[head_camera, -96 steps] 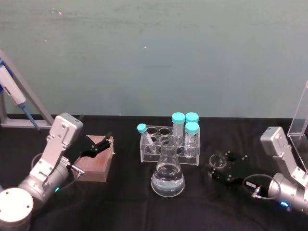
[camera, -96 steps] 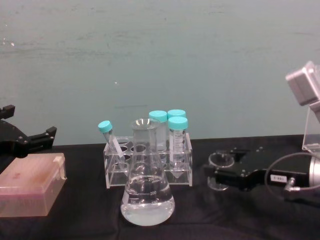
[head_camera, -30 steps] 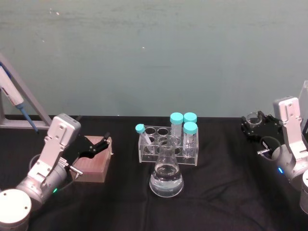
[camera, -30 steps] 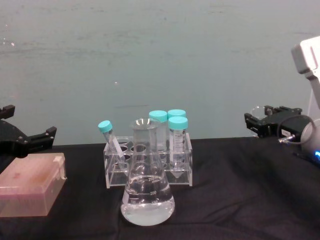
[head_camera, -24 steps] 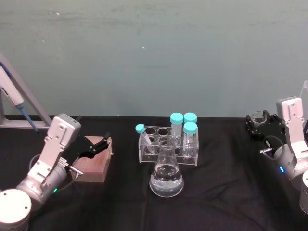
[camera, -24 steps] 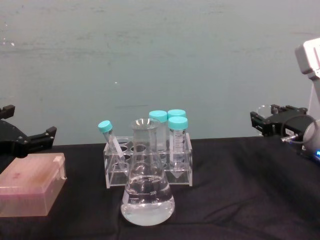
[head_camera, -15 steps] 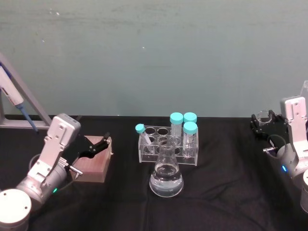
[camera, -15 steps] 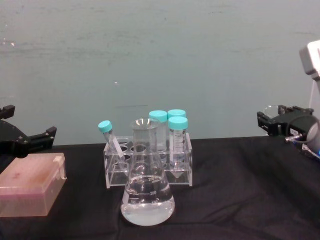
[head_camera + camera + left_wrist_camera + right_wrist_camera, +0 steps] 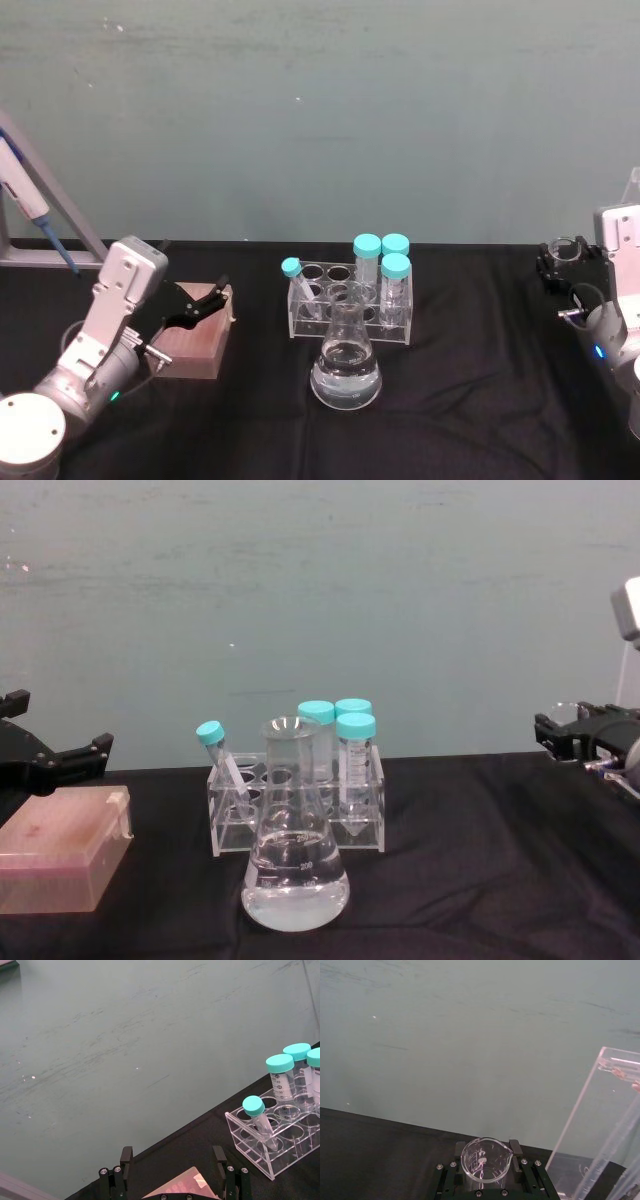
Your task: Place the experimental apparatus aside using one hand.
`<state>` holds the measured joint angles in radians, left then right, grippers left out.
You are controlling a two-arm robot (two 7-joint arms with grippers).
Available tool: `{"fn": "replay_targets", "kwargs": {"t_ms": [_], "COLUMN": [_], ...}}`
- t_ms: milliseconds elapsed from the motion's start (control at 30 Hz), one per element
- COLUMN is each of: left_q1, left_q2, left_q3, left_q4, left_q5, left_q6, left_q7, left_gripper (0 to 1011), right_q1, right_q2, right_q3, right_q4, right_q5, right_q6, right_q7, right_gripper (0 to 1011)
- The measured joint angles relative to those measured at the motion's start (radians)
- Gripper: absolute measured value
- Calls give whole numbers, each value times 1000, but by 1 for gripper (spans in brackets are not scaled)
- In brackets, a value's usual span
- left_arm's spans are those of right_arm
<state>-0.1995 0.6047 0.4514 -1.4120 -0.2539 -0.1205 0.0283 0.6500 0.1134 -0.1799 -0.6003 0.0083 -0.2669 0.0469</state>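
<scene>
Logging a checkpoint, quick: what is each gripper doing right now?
Left gripper: open, empty, by the pink box.
Right gripper: shut on the small glass beaker.

The small glass beaker [image 9: 485,1160] is clear and sits upright, spouted rim on top, clamped between the 2 jaws of the black right gripper [image 9: 487,1153]. A tall acrylic stand [image 9: 592,1125] rises just beside the gripper, on its outer side. The graduated conical flask [image 9: 295,865] stands upright with clear liquid in its wide base, well apart from the gripper, off to its left.
</scene>
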Motion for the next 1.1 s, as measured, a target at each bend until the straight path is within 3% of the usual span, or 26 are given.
{"fn": "replay_targets", "kwargs": {"t_ms": [467,1100], "left_q1": [0,0], "left_q2": [0,0], "left_q3": [0,0], "left_q4": [0,0], "left_q5": [0,0], "left_q6": [0,0], "left_q7": [0,0], "left_gripper": [1000,1000], "right_q1": [11,12], "right_q2": [-6,-15], "right_q3": [37,79], "right_q4": [28,43], "right_q5": [-27,-50], "right_q6": [6,40], "right_q7": [-17,3], "right_gripper": [528,528]}}
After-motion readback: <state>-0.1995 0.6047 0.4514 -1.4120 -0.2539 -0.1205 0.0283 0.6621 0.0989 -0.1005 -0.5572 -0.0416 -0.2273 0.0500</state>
